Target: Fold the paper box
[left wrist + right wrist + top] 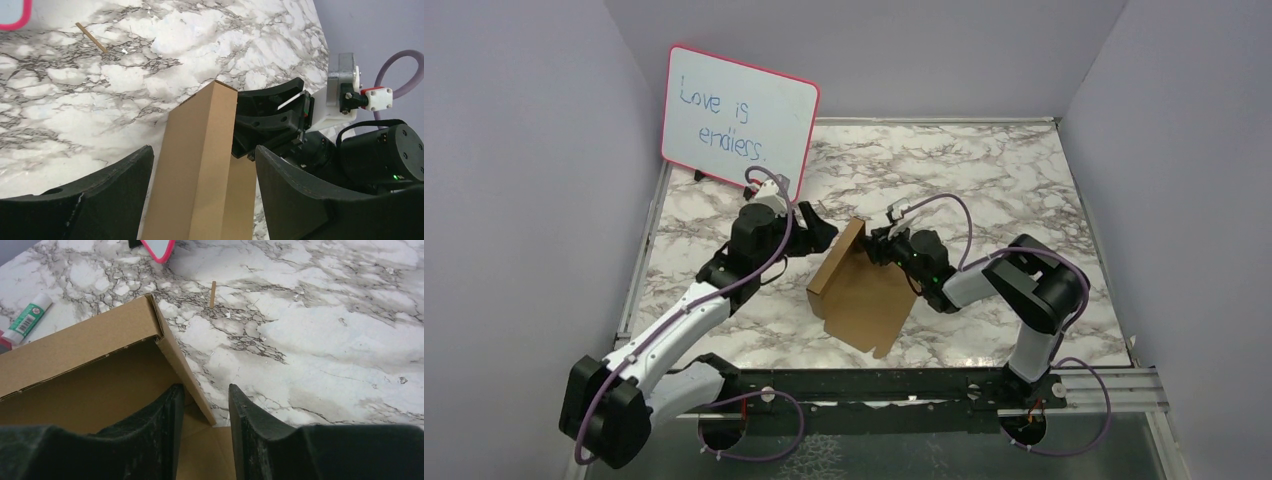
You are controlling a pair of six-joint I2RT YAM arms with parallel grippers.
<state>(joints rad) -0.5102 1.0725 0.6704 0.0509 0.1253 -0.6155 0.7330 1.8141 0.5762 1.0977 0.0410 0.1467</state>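
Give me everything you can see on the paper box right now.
The paper box is plain brown cardboard, half folded. Its base panel lies flat on the marble table, near edge notched. One long wall stands upright along its left side, a short end flap bent in at the far corner. The open left gripper is clear of the wall; the open right gripper straddles the flap. Contact there is unclear.

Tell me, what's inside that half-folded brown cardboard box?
Only bare brown cardboard shows inside the paper box, plus one finger of the right gripper, which straddles its side wall. Whatever lies beneath that finger is covered.
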